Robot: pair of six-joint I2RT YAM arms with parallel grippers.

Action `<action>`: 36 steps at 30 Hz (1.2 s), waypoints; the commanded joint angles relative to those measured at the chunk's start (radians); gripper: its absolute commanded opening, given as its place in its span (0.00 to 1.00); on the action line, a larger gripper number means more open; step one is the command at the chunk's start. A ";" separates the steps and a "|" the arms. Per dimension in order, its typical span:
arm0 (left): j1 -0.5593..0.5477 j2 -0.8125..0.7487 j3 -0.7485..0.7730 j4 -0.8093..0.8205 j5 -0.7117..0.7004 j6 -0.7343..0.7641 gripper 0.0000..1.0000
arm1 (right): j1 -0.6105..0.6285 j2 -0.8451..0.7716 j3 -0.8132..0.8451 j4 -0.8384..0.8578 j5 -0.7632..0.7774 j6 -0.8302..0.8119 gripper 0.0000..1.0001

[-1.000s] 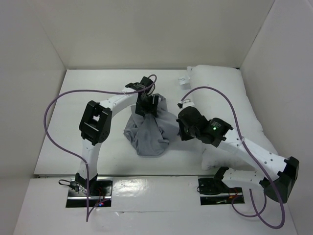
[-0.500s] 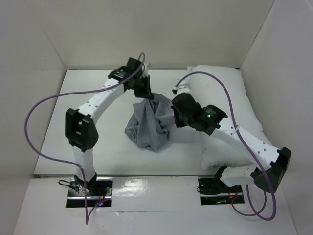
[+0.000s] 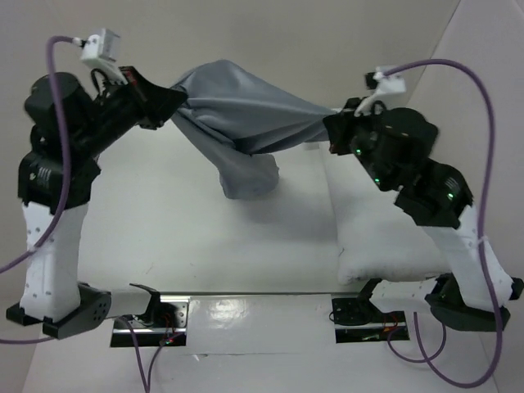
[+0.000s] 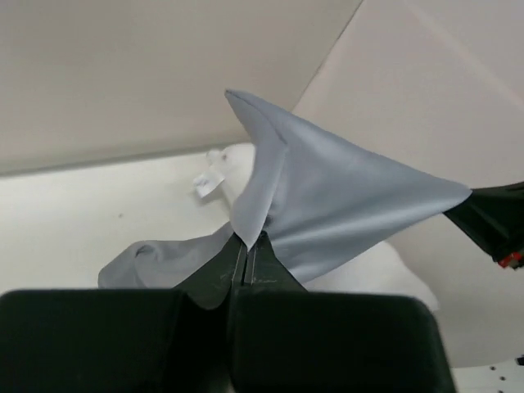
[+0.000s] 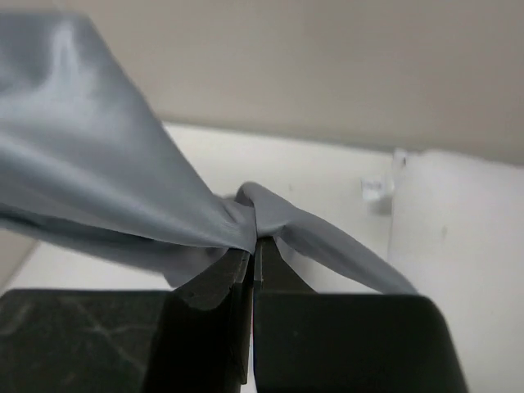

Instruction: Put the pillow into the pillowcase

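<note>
Pillowcase (image 3: 246, 123) was off the table (image 3: 164, 237) at this moment, spread in the air between the two arms; a second earlier it had lain as a bunched heap on the table centre with both grippers low over it, and half a second earlier it was only starting to rise. At the left, the left gripper (image 3: 168, 102) was raised high, and its wrist view showed the jaws pressed together on a fold of the grey cloth, which fanned up and away from the fingertips. Across the middle, the cloth was drawn into a taut band whose long axis ran left to right, sloping slightly down toward the right. A slack pouch hung from the band's underside and pointed down at the table; whether its lowest fold touched the surface could not be told. At the right, the right gripper (image 3: 334, 131) was likewise clamped shut on a pinch of cloth. The pillow (image 3: 385, 237) lay on the right side of the table, under the right arm, in the same place as before, with its long axis running far to near. Judgement: the lift unbunched the case, a step toward finding its mouth. No open mouth could be made out yet, and the pillow was still wholly outside.
</note>
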 commanded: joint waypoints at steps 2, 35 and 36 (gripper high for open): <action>0.006 -0.093 0.045 0.087 0.006 -0.041 0.00 | -0.004 -0.123 0.061 0.265 -0.011 -0.124 0.00; 0.485 0.646 -0.084 0.091 -0.055 -0.054 0.73 | -0.356 1.013 0.323 0.512 -0.608 -0.097 0.87; 0.485 0.666 -0.084 0.063 -0.064 -0.038 0.77 | -0.356 1.014 0.313 0.511 -0.592 -0.088 0.87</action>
